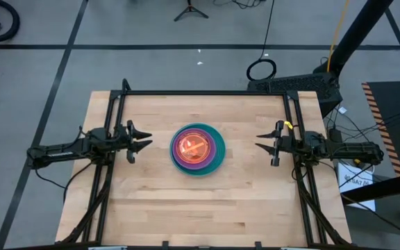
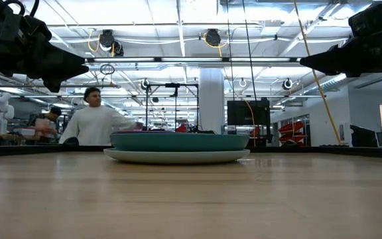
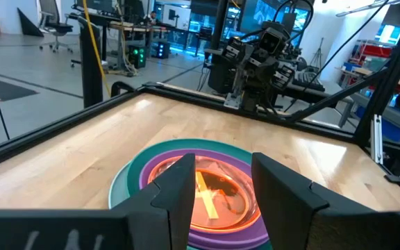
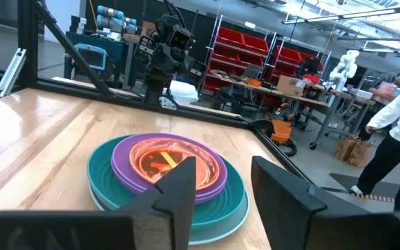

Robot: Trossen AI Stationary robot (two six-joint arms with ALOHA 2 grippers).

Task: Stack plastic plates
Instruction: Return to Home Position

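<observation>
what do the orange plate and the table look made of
The orange plate is probably translucent, glossy plastic: it glows under the light and carries bright glints. The table looks like light wood boards with a somewhat glossy finish, showing grain and plank seams.

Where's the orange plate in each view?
High view: orange plate lies topmost at the centre of the table.
Low view: not visible; the teal plate hides it.
Left wrist view: orange plate shows between the open left gripper's fingers.
Right wrist view: orange plate just past the open right gripper.
Shared landmark: teal plate, seen in all four.
</observation>
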